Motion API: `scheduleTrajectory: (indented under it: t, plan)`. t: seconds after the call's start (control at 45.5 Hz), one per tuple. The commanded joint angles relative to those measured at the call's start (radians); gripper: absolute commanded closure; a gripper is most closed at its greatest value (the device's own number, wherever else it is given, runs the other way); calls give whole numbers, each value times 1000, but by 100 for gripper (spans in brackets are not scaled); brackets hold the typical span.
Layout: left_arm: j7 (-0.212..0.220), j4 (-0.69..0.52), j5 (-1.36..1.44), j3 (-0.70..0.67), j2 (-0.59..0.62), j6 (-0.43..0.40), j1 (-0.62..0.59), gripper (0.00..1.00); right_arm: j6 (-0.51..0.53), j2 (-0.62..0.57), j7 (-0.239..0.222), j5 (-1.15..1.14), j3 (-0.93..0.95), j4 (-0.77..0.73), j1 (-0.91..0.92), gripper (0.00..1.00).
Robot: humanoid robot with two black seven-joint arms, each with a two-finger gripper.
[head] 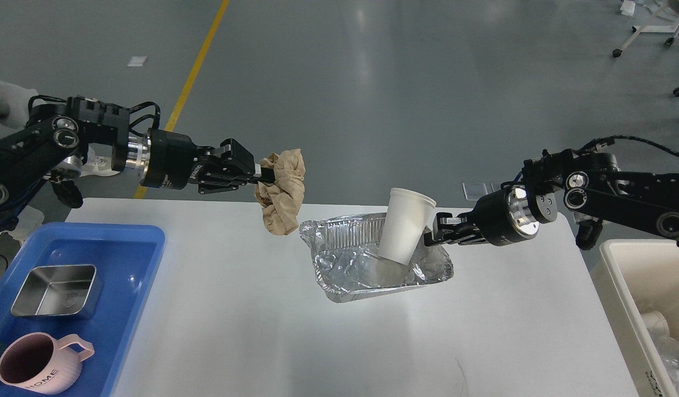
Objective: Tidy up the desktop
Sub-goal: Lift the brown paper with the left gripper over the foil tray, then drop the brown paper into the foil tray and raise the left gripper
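Note:
The desktop (234,320) is a wide pale tabletop. A crumpled foil tray (367,264) is held in the air above its middle, with a white paper cup (404,225) leaning tilted inside it. My right gripper (434,234) comes in from the right and is shut on the foil tray's right edge, right beside the cup. My left gripper (260,177) is shut on a crumpled tan paper wad (281,193), held in the air just left of the foil tray's far left corner.
A blue tray (135,275) at the table's left holds a steel box (55,284) and a pink mug (33,364). A cream bin (620,275) with trash in it stands off the table's right edge.

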Motion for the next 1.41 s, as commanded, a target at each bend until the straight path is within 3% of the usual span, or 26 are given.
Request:
scheduleTrajectory:
  t: [0.0, 0.33, 0.792, 1.012, 1.232, 1.385]
  plan:
    - [-4, 5, -2, 88, -49, -1, -83, 96, 0, 4, 0, -1, 0, -26, -2, 100]
    - [-3, 6, -2, 218, -129, -1, -180, 96, 1, 12, 0, 0, 0, -30, 3, 100]
    - [0, 71, -2, 269, -236, -1, -209, 92, 1, 16, 0, 0, 2, -32, 7, 100]
    - [11, 103, -3, 287, -291, 52, -209, 74, 1, 22, 0, 0, 3, -32, 9, 100]
    - [12, 105, -20, 293, -304, 115, -206, 44, 1, 21, 0, 0, 2, -33, 9, 100]
    - [11, 105, -38, 293, -304, 123, -208, 33, 1, 21, 0, 2, 3, -35, 9, 100]
